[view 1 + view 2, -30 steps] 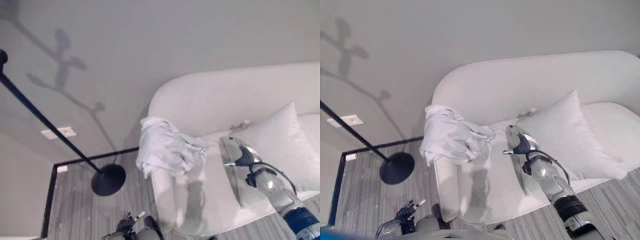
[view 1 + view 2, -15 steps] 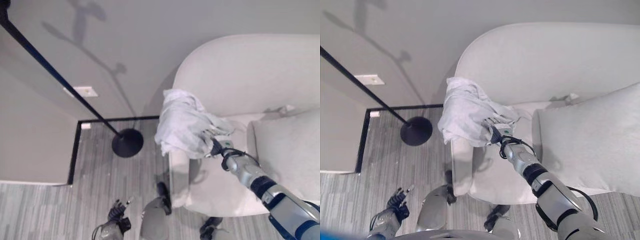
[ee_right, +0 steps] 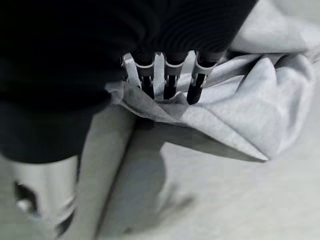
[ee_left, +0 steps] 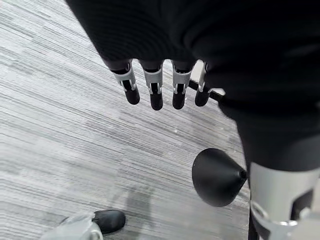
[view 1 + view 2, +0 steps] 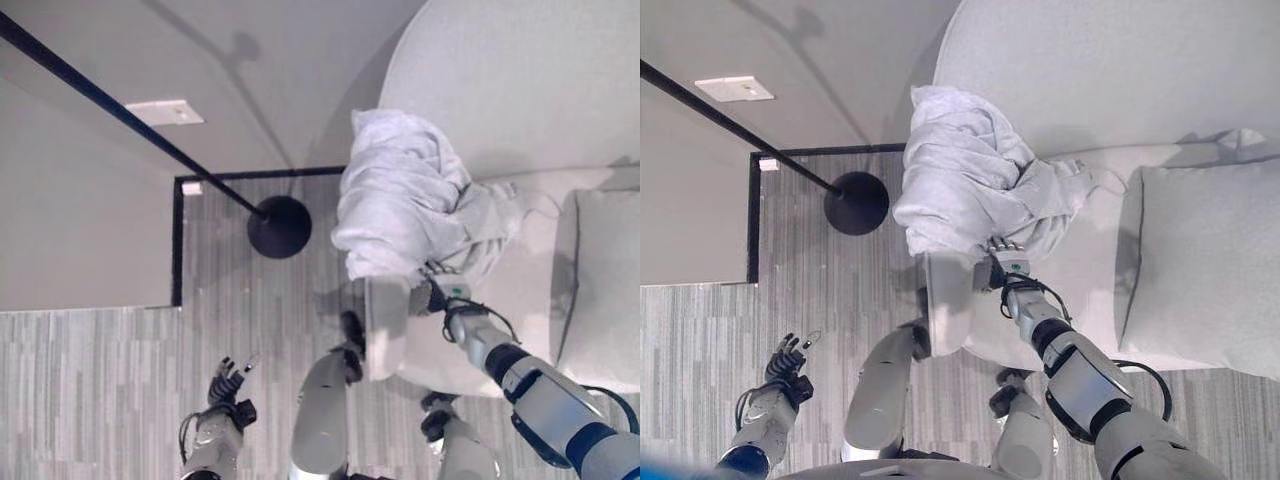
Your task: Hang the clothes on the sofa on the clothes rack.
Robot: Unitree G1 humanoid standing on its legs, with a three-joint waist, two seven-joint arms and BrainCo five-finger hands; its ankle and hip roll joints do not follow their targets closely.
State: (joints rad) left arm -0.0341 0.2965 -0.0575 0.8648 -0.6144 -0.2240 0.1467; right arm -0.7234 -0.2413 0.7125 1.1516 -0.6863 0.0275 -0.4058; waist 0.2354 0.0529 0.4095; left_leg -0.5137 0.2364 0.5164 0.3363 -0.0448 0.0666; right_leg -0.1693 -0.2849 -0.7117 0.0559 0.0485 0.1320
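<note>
A crumpled pale grey garment [image 5: 410,200] lies heaped over the cream sofa's [image 5: 520,90] left armrest. My right hand [image 5: 1002,268] reaches in from the lower right to the garment's lower edge, above the armrest front. In the right wrist view its straight fingers [image 3: 170,82] touch the cloth [image 3: 240,115] with their dark tips, and the thumb is hidden. The clothes rack's black pole [image 5: 120,110] slants down to its round base [image 5: 280,226] on the floor left of the sofa. My left hand [image 5: 225,385] hangs low over the floor, fingers [image 4: 155,85] straight and empty.
A large pale cushion [image 5: 1210,260] leans on the sofa seat to the right of the garment. Grey striped flooring [image 5: 90,380] spreads to the left. A black skirting line [image 5: 178,240] marks a wall corner, and a white plate [image 5: 165,112] sits on the wall.
The camera has tilted down and shifted. My right hand has moved from the seat beside the cushion leftward to the garment's lower edge. The left hand stays low.
</note>
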